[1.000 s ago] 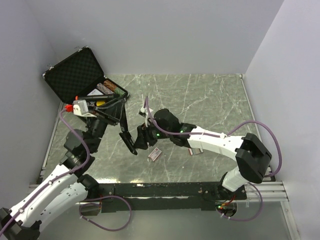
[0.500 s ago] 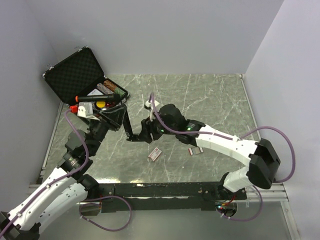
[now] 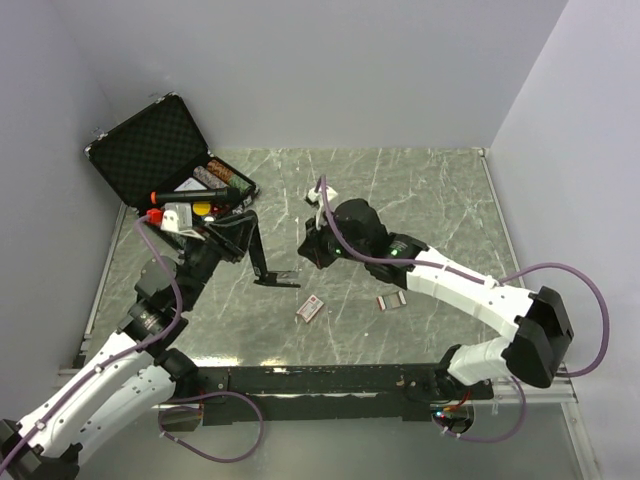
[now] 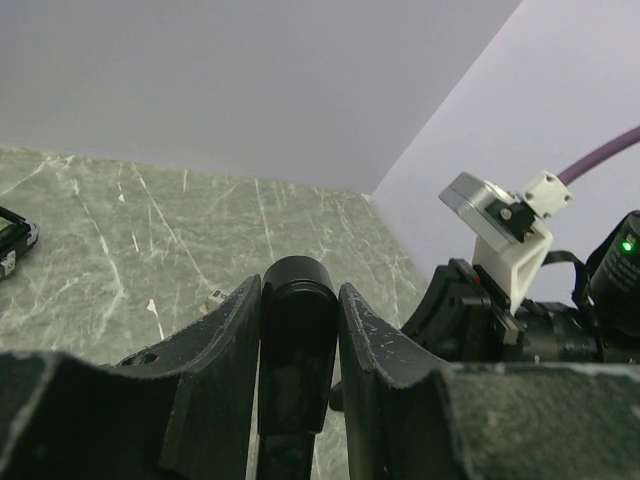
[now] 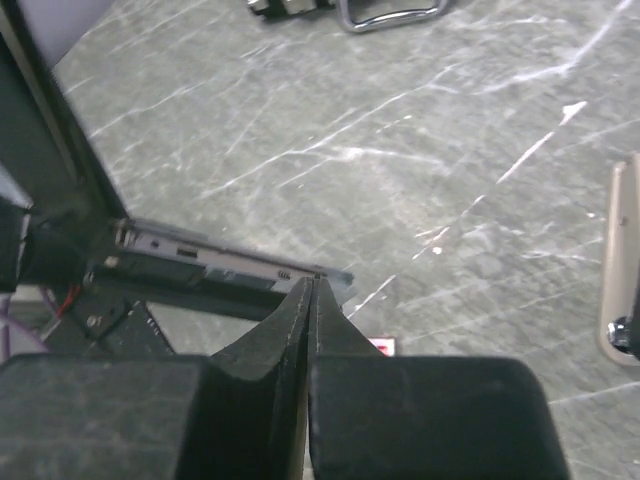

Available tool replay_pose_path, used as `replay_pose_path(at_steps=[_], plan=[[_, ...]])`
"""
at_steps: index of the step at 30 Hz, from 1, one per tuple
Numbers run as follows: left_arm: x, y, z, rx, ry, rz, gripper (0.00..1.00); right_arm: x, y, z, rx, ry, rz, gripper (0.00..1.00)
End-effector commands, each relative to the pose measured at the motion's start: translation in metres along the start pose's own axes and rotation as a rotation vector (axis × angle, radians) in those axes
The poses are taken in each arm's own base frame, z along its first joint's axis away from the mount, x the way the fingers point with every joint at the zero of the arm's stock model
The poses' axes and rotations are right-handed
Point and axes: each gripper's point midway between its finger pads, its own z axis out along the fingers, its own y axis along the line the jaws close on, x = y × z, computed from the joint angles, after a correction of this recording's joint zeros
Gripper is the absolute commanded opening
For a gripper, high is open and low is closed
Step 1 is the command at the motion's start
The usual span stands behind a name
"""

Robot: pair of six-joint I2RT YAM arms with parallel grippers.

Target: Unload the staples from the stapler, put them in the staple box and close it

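Note:
The black stapler [image 3: 262,262] is held open above the table, and my left gripper [image 3: 236,230] is shut on its upper arm. Its metal magazine [image 3: 281,281] sticks out to the right. The left wrist view shows the stapler's rounded end [image 4: 295,330] clamped between my fingers. My right gripper [image 3: 312,250] is shut, just right of the stapler. In the right wrist view its closed tips [image 5: 312,284] line up with the end of the magazine [image 5: 200,262]. I cannot tell if they touch it or pinch staples. No loose staples show.
A small red-and-white box [image 3: 312,309] and a second small packet [image 3: 390,301] lie on the marble table [image 3: 430,200] in front of the stapler. An open black case [image 3: 150,150] with tools stands at the back left. Grey walls close in on three sides.
My right gripper has drawn back from the stapler toward the upper right and has shut. The left gripper has held the stapler's arm at nearly the same tilt, and its magazine now points right.

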Motion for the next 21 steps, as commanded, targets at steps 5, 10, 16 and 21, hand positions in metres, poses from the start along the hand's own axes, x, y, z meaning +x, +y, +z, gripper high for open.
replay_pose_path(at_steps=[5, 10, 16, 21], plan=[[-0.026, -0.021, 0.012, 0.058, -0.079, -0.045, 0.01, -0.015, -0.001, 0.029, -0.034, -0.03, 0.01, 0.0], [-0.025, -0.018, 0.018, 0.036, -0.081, -0.044, 0.01, -0.004, 0.001, 0.049, -0.07, -0.001, 0.035, 0.0], [-0.031, -0.019, 0.023, 0.02, -0.087, -0.044, 0.01, 0.025, 0.0, 0.067, -0.097, 0.044, 0.082, 0.0], [-0.029, -0.015, 0.027, -0.002, -0.094, -0.052, 0.01, 0.041, 0.004, 0.071, -0.134, 0.065, 0.125, 0.0]])
